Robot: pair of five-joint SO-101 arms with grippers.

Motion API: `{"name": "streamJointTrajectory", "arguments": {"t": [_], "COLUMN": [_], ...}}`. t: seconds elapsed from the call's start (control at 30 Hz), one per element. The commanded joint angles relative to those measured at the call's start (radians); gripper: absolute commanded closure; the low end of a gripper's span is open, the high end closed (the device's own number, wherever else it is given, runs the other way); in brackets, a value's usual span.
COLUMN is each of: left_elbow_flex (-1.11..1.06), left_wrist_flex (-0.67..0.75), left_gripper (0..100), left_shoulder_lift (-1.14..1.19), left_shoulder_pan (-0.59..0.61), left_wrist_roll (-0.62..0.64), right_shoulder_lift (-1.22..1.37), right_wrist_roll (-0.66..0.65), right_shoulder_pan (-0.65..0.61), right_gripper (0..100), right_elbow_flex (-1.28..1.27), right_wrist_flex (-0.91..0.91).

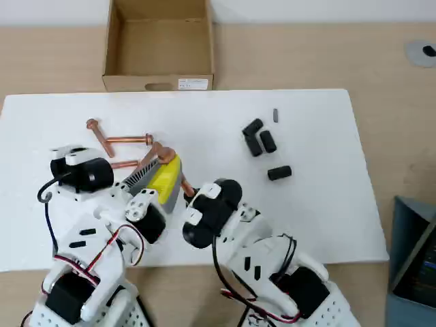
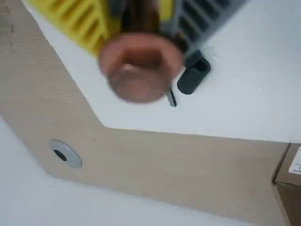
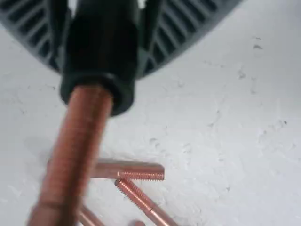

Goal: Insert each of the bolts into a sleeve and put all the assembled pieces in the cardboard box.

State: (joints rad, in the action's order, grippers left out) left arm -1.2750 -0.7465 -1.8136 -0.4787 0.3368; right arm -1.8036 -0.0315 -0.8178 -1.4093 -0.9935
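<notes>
The left jaws clamp a copper bolt (image 2: 140, 66) near its head. The right jaws grip a black sleeve (image 3: 101, 52) with the bolt's shaft in it, over the white mat (image 1: 327, 204) beside loose bolts (image 1: 126, 139).

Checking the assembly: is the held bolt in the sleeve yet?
In, at least partly: the threaded bolt runs into the mouth of the sleeve; how deep, cannot tell.

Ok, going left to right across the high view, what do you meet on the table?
Loose bolts → left gripper holding a bolt → cluster of three sleeves → grommet in the tabletop.
</notes>
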Motion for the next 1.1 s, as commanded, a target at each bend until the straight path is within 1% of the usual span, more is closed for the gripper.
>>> {"name": "streamJointTrajectory", "arguments": {"t": [0.0,0.1,0.23,0.43,0.53,0.83,0.9,1.0,1.07], "left_elbow_flex": [0.006,0.014,0.038,0.054,0.051,0.029,0.032,0.034,0.034], "left_wrist_flex": [0.023,-0.034,-0.140,-0.236,-0.259,-0.261,-0.272,-0.305,-0.327], "left_gripper": [100,100,100,100,100,100,96,87,82], "left_shoulder_lift": [-0.008,-0.008,-0.012,-0.012,-0.012,-0.012,-0.012,-0.012,-0.012], "left_shoulder_pan": [-0.011,-0.018,-0.074,-0.120,-0.120,-0.118,-0.118,-0.118,-0.114], "left_wrist_roll": [-0.003,-0.003,0.002,0.061,0.069,0.063,0.063,0.061,0.066], "right_shoulder_lift": [-0.101,-0.101,-0.102,-0.102,-0.102,-0.102,-0.102,-0.102,-0.102], "right_wrist_roll": [-0.006,-0.005,-0.005,-0.005,-0.005,-0.005,-0.005,-0.005,-0.005], "right_shoulder_pan": [-0.008,-0.008,-0.008,-0.005,-0.005,-0.005,-0.005,-0.005,-0.004], "right_gripper": [98.9,98.9,98.9,98.9,98.9,98.9,98.9,98.9,98.9], "right_elbow_flex": [0.005,0.004,0.005,0.007,0.008,0.008,0.008,0.008,0.008], "right_wrist_flex": [0.023,0.023,0.023,0.025,0.026,0.028,0.028,0.028,0.026]}}
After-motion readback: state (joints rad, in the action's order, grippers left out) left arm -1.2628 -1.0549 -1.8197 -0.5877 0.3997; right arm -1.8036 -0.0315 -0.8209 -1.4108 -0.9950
